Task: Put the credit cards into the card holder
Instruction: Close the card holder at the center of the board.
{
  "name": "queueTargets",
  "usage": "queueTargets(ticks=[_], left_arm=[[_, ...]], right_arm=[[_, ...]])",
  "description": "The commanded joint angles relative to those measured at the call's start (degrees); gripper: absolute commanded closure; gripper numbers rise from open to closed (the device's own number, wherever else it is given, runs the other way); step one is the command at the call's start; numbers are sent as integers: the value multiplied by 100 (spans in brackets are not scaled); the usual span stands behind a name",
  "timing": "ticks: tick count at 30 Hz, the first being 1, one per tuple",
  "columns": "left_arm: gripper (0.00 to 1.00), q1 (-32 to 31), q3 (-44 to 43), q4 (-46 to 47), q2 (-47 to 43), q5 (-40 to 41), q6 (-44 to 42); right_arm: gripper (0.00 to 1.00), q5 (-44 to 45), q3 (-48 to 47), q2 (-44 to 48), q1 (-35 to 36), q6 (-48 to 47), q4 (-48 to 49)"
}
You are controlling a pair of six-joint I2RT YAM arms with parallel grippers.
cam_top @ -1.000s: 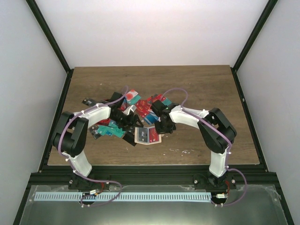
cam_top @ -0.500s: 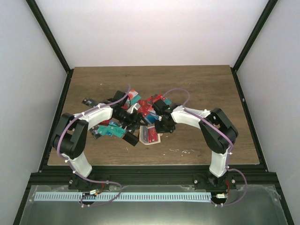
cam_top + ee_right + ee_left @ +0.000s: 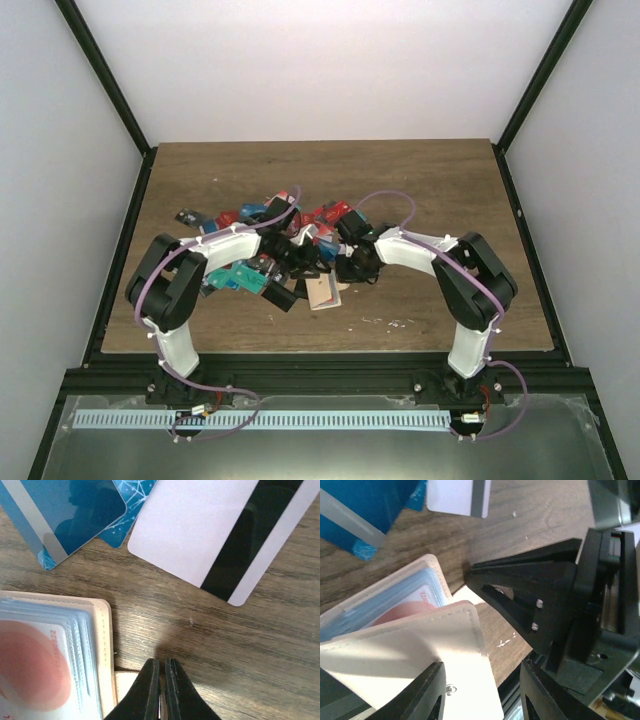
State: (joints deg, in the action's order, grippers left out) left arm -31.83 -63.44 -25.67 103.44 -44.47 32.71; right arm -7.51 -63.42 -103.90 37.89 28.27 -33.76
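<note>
The tan card holder (image 3: 322, 291) stands half folded near the table's front middle. In the left wrist view its beige flap (image 3: 420, 650) rises over clear sleeves that hold a white card with a red circle (image 3: 407, 615). My left gripper (image 3: 481, 666) is open, with the flap and its snap between the jaws. My right gripper (image 3: 162, 662) is shut on the holder's thin beige tab (image 3: 125, 690), beside the holder's edge (image 3: 105, 630). Both grippers (image 3: 298, 262) (image 3: 340, 272) meet over the holder. Several credit cards (image 3: 240, 275) lie heaped behind.
A white card with a black stripe (image 3: 200, 540) and blue cards (image 3: 65, 510) lie on the wood just beyond the holder. Red and teal cards (image 3: 325, 215) spread across the table's middle. The right gripper's black body (image 3: 545, 605) fills the left wrist view's right side.
The holder lay open and flat, showing red cards; now it is folded up and shifted slightly right. The left gripper has closed in on it, the left arm swinging right.
</note>
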Motion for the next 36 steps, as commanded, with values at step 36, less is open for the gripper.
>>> queueTargets(ticks=[36], left_arm=[[90, -678, -388, -1006, 569, 1846, 320]], right_arm=[[76, -1672, -8, 508, -197, -360, 544]])
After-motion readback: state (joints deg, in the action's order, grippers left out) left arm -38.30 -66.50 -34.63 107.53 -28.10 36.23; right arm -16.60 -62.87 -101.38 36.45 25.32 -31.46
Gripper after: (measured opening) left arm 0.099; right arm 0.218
